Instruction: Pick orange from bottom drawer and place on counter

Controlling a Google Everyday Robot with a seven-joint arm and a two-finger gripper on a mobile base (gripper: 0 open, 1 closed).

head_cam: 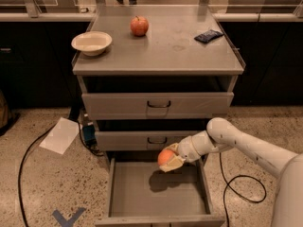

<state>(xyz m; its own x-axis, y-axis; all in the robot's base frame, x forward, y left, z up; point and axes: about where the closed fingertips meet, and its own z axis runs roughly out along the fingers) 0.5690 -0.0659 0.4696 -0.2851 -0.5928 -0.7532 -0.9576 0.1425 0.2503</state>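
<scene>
The orange is small, round and orange. My gripper is shut on it and holds it in the air above the back of the open bottom drawer, just in front of the middle drawer's face. The drawer's grey floor shows the orange's shadow. My white arm reaches in from the right. The counter, the cabinet's flat grey top, lies well above the gripper.
On the counter stand a red apple, a pale bowl at the left and a dark blue packet at the right. The two upper drawers are closed. A white sheet and black cables lie on the floor.
</scene>
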